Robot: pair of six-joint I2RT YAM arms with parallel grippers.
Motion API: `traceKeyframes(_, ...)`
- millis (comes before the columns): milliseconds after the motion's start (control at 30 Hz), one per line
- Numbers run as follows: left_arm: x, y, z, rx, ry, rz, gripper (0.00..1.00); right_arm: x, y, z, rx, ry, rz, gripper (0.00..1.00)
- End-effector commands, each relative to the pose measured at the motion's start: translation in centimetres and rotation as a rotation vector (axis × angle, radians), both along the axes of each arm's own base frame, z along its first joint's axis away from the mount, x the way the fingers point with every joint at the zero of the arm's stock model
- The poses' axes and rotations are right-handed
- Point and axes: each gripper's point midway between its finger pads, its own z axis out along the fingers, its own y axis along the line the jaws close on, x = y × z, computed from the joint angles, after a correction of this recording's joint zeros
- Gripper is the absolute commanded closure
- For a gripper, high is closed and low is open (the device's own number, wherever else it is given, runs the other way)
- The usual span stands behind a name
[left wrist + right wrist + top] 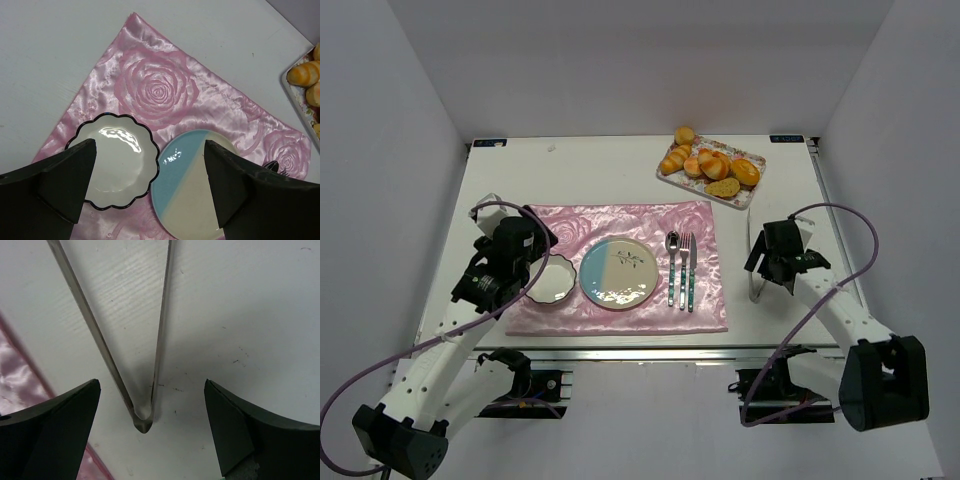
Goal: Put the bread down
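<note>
Several golden bread rolls (712,163) lie on a flowered tray (672,176) at the back right; several rolls show at the right edge of the left wrist view. Metal tongs (754,272) lie on the table right of the pink mat. My right gripper (767,264) hovers open over them, the tongs' hinged end (143,421) between its spread fingers, untouched (152,385). My left gripper (538,250) hangs open and empty (150,145) above the scalloped white dish (112,165) and the blue-and-beige plate (192,190).
A pink rose-patterned mat (620,220) carries the dish (552,280), the plate (618,273) and a spoon, fork and knife (681,268). White walls close in the table on three sides.
</note>
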Motion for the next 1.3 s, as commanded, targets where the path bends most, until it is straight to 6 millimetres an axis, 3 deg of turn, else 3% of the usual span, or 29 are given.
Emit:
traceKeyframes(0,0.3,-0.4,0.4,-0.005,-0.025,-0.021,0.02,0.8,-0.1,0.0,-0.023,0.021,0.011,0.11)
traceKeyframes(167,0.3,-0.4,0.4,0.0,-0.025,-0.025,0.02,2.1,1.3,-2.1,0.003,0.072,0.092,0.11)
traceKeyframes(400,0.5,-0.3,0.4,0.004,-0.028,-0.02,0.02,4.1,1.9,-3.6,0.009,0.086,0.097,0.11)
traceKeyframes(600,1.2,-0.6,0.0,0.018,-0.006,-0.022,0.02,6.3,1.4,-4.5,0.03,0.093,0.042,0.11)
traceKeyframes(767,2.2,-1.4,0.0,0.013,-0.012,-0.051,0.02,6.6,0.8,-6.4,0.059,0.142,0.011,0.11)
traceKeyframes(867,2.9,-1.8,0.1,0.017,-0.005,-0.06,0.02,6.9,0.8,-6.8,0.069,0.148,0.02,0.19)
traceKeyframes(900,3.0,-1.9,0.3,0.018,-0.003,-0.062,0.02,6.9,0.7,-6.8,0.064,0.149,0.02,0.33)
traceKeyframes(1000,3.2,-2.0,0.3,0.02,0.001,-0.061,0.02,7.1,0.4,-5.9,0.054,0.121,0.015,0.47)
traceKeyframes(1033,3.2,-2.0,0.3,0.018,0.0,-0.063,0.02,7.3,0.5,-4.8,0.055,0.088,0.02,0.55)
traceKeyframes(1100,3.2,-2.3,0.3,0.012,-0.004,-0.082,0.02,7.5,0.5,-3.4,0.046,0.06,0.056,0.61)
traceKeyframes(1267,3.0,-3.3,0.0,0.001,0.013,-0.143,0.02,8.8,3.3,3.5,0.106,-0.113,0.27,0.64)
